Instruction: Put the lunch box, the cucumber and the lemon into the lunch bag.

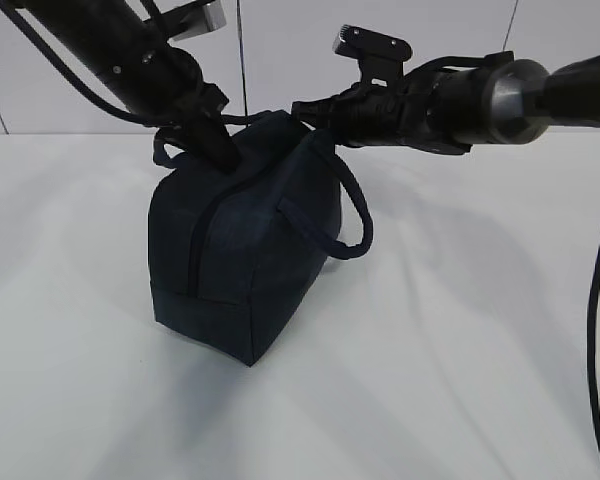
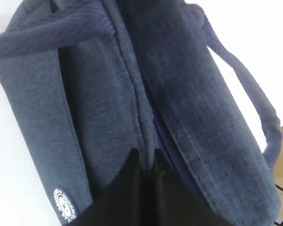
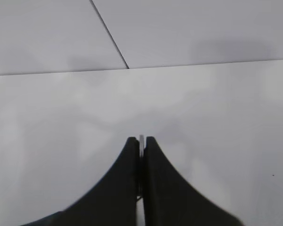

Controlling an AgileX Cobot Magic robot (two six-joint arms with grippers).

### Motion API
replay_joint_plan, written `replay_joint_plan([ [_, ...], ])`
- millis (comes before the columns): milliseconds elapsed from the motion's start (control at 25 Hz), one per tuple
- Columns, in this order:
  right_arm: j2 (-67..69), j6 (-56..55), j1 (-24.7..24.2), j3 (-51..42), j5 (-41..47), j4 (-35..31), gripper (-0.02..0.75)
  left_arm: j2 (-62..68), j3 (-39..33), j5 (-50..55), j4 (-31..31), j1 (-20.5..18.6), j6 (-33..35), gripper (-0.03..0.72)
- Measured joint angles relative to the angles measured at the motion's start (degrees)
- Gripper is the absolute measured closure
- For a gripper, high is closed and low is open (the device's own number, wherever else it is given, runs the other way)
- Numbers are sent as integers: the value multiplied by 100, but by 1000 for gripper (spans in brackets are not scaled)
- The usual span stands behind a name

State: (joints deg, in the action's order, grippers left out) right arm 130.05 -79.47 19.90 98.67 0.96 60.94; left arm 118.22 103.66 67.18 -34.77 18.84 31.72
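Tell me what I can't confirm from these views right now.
- Lunch box, cucumber, lemon: in no view; whether they are inside the bag cannot be told, the fabric hides its inside.
- Zipper pull: hidden behind the left gripper in the left wrist view.
- What the right gripper pinches: only a thin pale sliver shows.

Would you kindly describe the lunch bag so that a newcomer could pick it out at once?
On the white table, left of centre, stands the lunch bag: a boxy dark navy fabric bag with looped handles. A zipper runs along its top, where the left gripper presses, and a small round white logo marks one side.
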Motion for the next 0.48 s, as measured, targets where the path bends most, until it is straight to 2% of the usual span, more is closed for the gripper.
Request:
replay_joint_plan([
  [280,22,-13,-10,0,-43,695,738,0,0,19,0,0,0,698],
  [480,22,-71,-22,0,-172,821,738,0,0,57,7,0,0,697],
])
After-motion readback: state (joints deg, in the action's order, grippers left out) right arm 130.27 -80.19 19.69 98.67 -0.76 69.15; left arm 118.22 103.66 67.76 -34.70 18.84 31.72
